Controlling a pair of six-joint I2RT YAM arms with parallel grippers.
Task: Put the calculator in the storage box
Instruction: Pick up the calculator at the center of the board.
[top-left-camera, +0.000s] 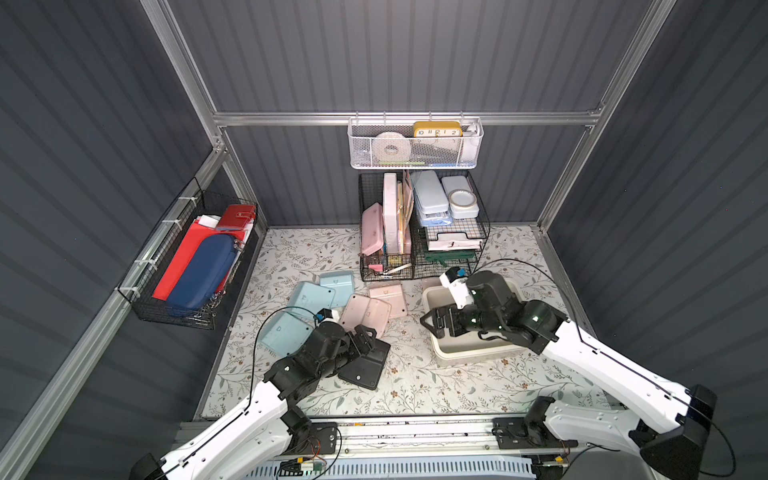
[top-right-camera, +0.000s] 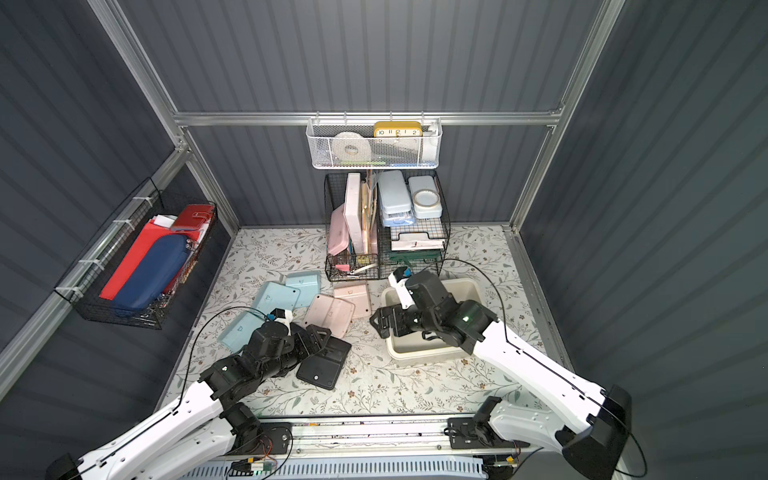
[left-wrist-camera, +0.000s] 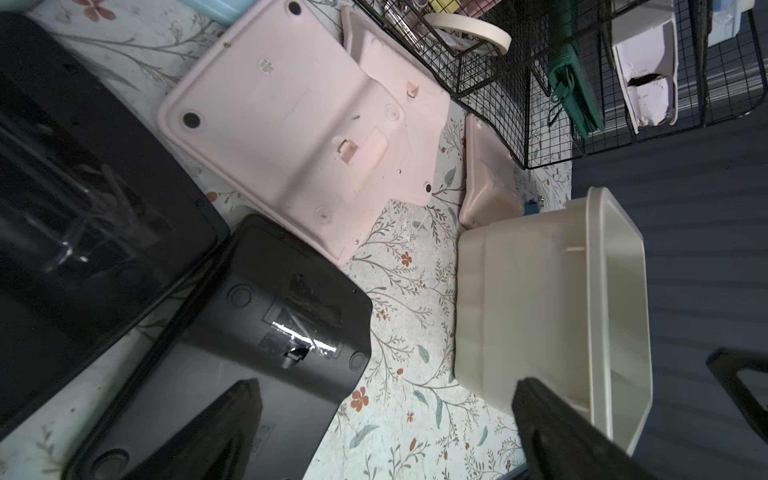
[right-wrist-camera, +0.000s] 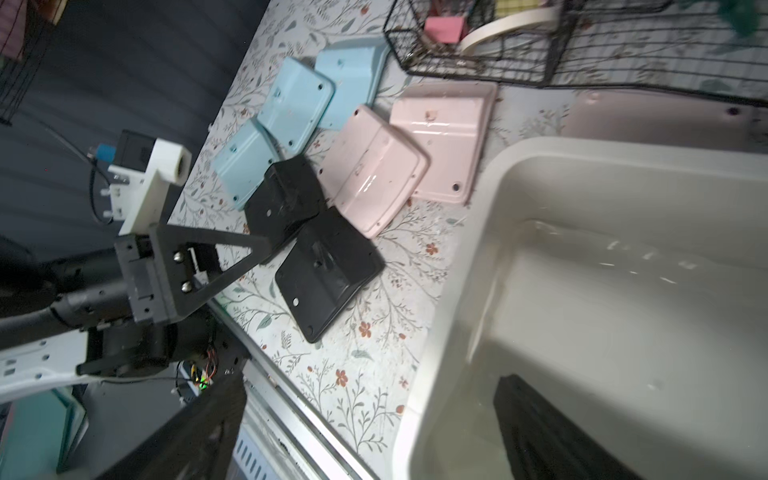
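R end effector (right-wrist-camera: 374, 384) released, empty, over box (top-left-camera: 473, 356). L end effector (left-wrist-camera: 384, 390) spread wide above black calc (top-left-camera: 365, 368), face-down on desk (top-left-camera: 415, 395) beside box, L-arm side – prob lining up a grab.

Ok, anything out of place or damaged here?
Yes. The black plastic calculator nearest the cream plastic storage box has shiny tape patched across its back hatch. The pale pink calculators and light blue calculators beside it lie face down, overlapping. A white paper carton in the black wire basket is torn.
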